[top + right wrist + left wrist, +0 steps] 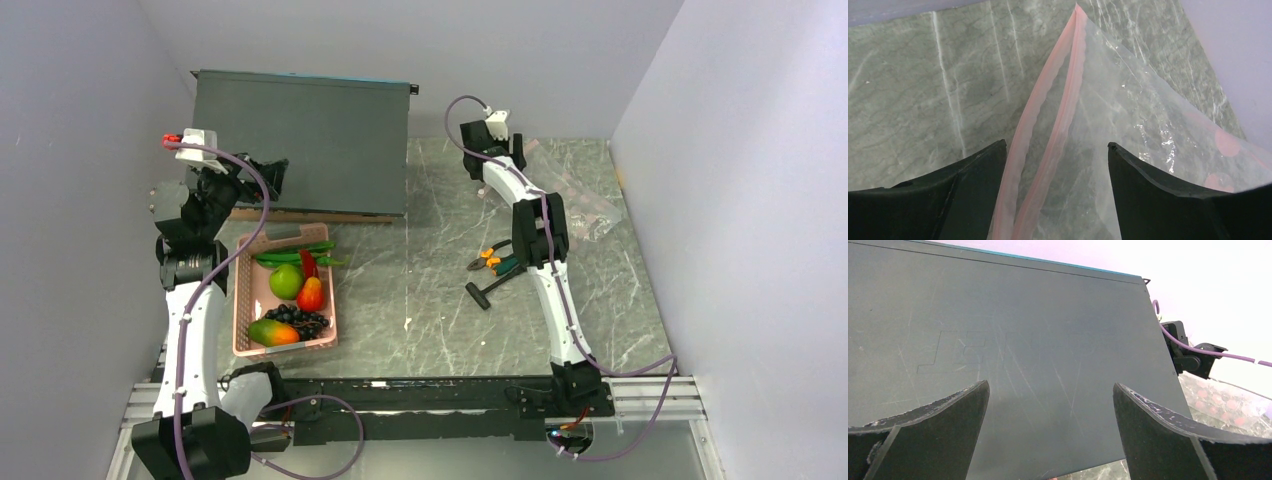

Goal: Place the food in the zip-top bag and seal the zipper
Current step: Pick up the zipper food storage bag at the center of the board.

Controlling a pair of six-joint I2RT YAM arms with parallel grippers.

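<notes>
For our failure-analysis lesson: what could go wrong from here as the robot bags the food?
1. The right gripper, jaws open, straddles the zipper of the floppy zip-top bag; closing might pinch both layers, leaving the mouth shut.
2. The food sits in the pink basket across the table from the bag, so carried pieces could drop.

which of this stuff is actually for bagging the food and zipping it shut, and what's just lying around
For the job:
clear bag, pink zipper strip, apple, mango, grapes, red-orange fruit, green pods, chili

Just lying about:
pliers, black T-handled tool, dark case; the pink basket only holds the food
</notes>
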